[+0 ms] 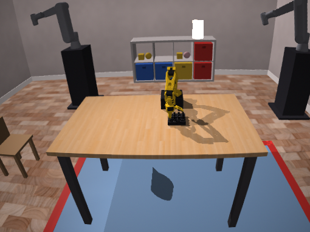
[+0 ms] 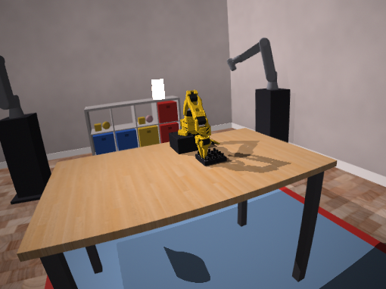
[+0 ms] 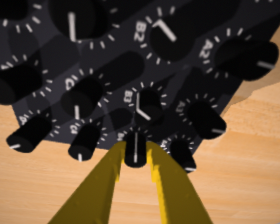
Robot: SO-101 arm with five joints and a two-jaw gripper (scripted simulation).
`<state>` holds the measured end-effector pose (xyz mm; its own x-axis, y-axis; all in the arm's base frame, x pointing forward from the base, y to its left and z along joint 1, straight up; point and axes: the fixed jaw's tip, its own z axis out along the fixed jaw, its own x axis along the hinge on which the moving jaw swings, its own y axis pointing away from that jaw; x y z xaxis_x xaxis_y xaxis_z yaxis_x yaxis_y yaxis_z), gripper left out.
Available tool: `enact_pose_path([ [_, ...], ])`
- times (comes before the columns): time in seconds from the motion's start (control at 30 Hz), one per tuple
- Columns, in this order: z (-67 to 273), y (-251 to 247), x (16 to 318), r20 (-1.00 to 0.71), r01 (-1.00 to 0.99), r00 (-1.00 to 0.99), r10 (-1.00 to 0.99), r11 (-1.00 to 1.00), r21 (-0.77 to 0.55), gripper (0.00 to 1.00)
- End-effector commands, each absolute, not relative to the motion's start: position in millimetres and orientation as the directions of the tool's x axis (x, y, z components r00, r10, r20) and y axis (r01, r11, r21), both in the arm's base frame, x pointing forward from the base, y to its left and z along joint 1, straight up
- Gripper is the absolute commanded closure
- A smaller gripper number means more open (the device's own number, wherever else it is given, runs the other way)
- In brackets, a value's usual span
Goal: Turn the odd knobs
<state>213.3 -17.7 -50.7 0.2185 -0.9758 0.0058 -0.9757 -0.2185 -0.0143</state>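
The black knob box [image 1: 177,118] lies on the table just in front of the arm's base; it also shows in the exterior view [image 2: 211,157]. In the wrist view it fills the upper part, with white marks around each black knob. My yellow gripper [image 3: 135,146] is shut on the knob at the box's near edge, which seems to be B4 [image 3: 135,149]; its label is partly hidden. Its white line points up the picture. Knob B3 [image 3: 145,106] stands just behind it, A4 [image 3: 182,156] to its right and C4 [image 3: 82,142] to its left. The gripper reaches down onto the box's near edge.
The arm's black base block [image 1: 171,99] stands right behind the box. Bare wooden table top [image 3: 235,165] shows to the right of and below the box. Two grey arms on black pedestals and a shelf stand far off the table.
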Motion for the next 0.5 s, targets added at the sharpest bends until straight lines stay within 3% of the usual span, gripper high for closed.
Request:
enact_pose_path([
  [0.0, -53.6, -16.2, 210.3, -0.002, -0.957, 0.29, -0.957, -0.29, 0.004, 0.99],
  [0.47, -53.6, -17.3, 210.7, -0.002, -0.876, 0.483, -0.876, -0.483, 0.004, 0.99],
])
